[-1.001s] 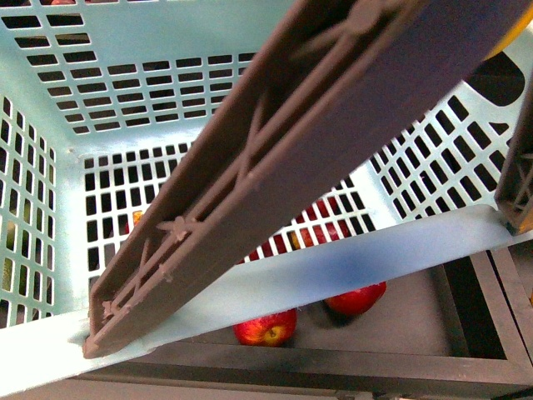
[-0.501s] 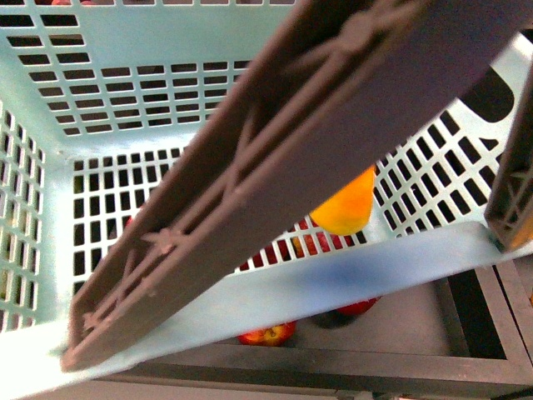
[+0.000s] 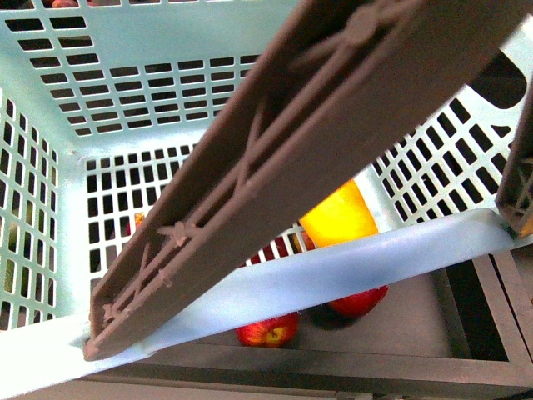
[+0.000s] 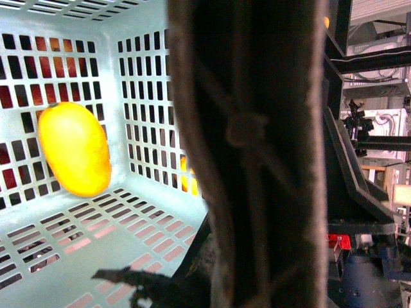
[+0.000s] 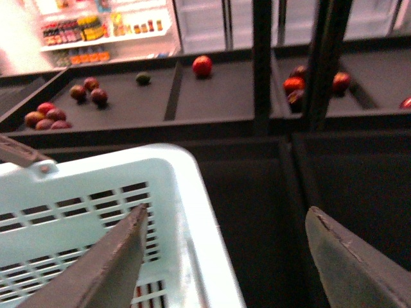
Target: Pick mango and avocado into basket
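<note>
Grey-brown handle (image 3: 275, 167) crosses basket (image 3: 150, 50) holding mango (image 3: 337, 218), apples (image 3: 266, 331) beneath; right jaws parted, left unclear.

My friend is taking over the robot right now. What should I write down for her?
Right gripper: jaws open, empty, at the basket corner.
Left gripper: hidden behind the handle; cannot tell.
Mango: in the basket, against a wall. Done.
Avocado: not seen in the basket; a small dark fruit on the far shelf may be it.
Left: pick it, drop it in.

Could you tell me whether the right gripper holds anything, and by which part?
Nothing: the right gripper is open and empty, near the rim of the basket.
</note>
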Available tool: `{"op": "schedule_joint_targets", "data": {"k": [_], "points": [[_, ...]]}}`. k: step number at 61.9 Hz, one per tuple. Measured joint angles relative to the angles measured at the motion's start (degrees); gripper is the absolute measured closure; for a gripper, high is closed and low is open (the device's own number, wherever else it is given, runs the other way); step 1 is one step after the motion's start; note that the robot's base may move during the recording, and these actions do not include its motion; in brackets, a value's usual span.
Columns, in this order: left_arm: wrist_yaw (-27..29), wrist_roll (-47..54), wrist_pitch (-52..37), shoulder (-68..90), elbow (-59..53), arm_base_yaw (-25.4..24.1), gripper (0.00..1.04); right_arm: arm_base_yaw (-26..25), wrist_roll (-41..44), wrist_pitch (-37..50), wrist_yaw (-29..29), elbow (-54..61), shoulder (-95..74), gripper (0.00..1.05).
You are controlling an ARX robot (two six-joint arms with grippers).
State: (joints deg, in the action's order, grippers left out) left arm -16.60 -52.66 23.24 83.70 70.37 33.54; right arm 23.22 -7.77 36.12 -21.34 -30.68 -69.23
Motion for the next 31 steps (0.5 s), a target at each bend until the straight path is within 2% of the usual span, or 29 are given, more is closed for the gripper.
{"op": "schedule_joint_targets", "data": {"k": [6,11,15,24,27,31], "points": [[0.2,0.0,0.0,0.0,0.0,0.0,1.01,-3.3,4.4,3.9,2.0,6.4,5.0,0.51],[0.2,0.0,0.0,0.0,0.0,0.0,1.01,-5.1,5.5,4.3,3.6,9.4,7.6,0.62],[0.1,0.0,0.0,0.0,0.0,0.0,1.01,-7.2,6.3,4.3,5.7,13.0,10.4,0.75],[0.0,0.0,0.0,0.0,0.0,0.0,1.01,-10.1,7.0,4.2,8.8,17.1,14.7,0.97],[0.0,0.0,0.0,0.0,0.0,0.0,1.01,-10.8,7.4,4.0,9.6,18.2,16.2,1.03],[0.1,0.0,0.0,0.0,0.0,0.0,1.01,-11.8,7.4,3.6,10.6,19.4,17.9,1.03]]}}
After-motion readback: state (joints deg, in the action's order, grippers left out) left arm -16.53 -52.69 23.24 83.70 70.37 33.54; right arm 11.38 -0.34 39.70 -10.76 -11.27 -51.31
